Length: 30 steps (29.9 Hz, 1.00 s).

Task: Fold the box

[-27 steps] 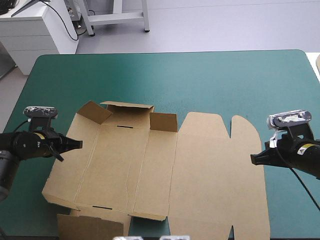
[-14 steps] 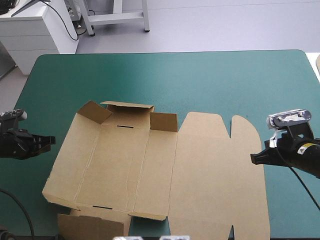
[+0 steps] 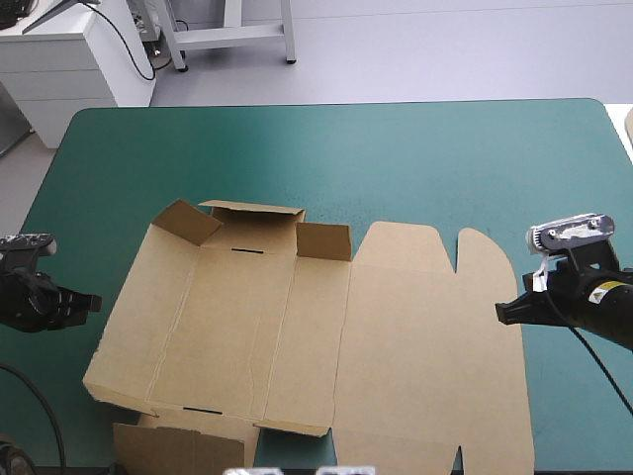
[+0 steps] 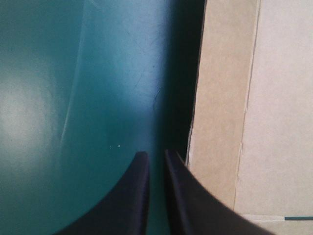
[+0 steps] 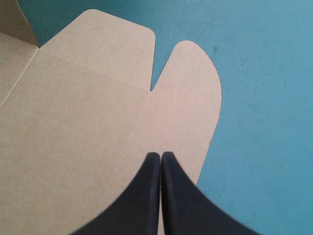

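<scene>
The left gripper (image 3: 94,302) has been drawn back from the box (image 3: 297,336). Earlier its tip was set at the box's left edge; now it is seen at the far left of the high view, a little lower in the frame than just before, with bare teal-green cover (image 3: 396,158) between it and the board. The box and the right gripper (image 3: 499,314) are unchanged.

Nearest, at the bottom edge toward the lower left, a near flap (image 3: 178,450) is laid flat, apparently the box's near wall not yet raised. Above it the brown sheet is spread across the middle of the frame, its tray panels at the left and its wide lid at the right, flat on the table.

In the left wrist view the left gripper (image 4: 155,154) is all but closed on nothing, only a thin slit of cover showing between the black fingers, and the box's edge (image 4: 274,98) lies just beside it. In the right wrist view the right gripper (image 5: 160,154) is pressed tight together over the lid's rounded flap (image 5: 190,98); whether the board is touched cannot be told.

Farthest, the far flaps (image 3: 252,226) stand partly raised at the upper left of the sheet.

The retreat is judged a repositioning: most walls remain to be raised.
</scene>
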Tool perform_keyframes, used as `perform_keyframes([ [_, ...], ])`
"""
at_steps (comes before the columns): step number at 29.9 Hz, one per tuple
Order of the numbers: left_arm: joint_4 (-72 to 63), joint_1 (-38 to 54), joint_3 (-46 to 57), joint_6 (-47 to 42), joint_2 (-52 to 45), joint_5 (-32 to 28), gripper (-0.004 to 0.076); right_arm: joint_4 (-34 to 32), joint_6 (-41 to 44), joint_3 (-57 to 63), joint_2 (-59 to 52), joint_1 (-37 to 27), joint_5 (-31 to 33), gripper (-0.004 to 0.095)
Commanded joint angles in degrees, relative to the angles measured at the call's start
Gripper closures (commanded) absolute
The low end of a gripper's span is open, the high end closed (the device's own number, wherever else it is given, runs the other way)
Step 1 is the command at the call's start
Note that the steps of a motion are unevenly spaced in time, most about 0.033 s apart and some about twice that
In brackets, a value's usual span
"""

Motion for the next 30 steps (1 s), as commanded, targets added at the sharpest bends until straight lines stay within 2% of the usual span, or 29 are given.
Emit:
perform_keyframes([
  [1,-1.06,0.08,-1.86,-0.3,-0.77,2.4,0.0447,0.69,-0.84,-1.36,-0.33,-0.27,-2.79,0.0924],
  [4,-2.61,0.08,-1.86,-2.06,0.98,1.71,0.024,0.58,-1.19,-1.36,-0.33,-0.27,-2.79,0.0924],
  [6,-3.07,0.08,-1.76,-4.35,2.27,3.14,0.0187,0.58,-1.31,-1.36,-0.33,-0.27,-2.79,0.0924],
  [10,-3.88,0.08,-0.83,-5.22,4.42,4.09,0.0211,0.69,-1.31,-1.27,-0.33,-0.27,-2.9,0.0924],
  [18,-7.54,-1.66,7.06,-0.84,5.68,4.09,0.0346,0.69,-1.22,-0.65,-0.33,-0.27,-3.24,0.0924],
  [30,-9.5,-6.6,8.85,0.74,5.68,4.07,0.04,0.61,-1.71,-0.65,-0.33,-0.27,-2.81,0.0924],
])
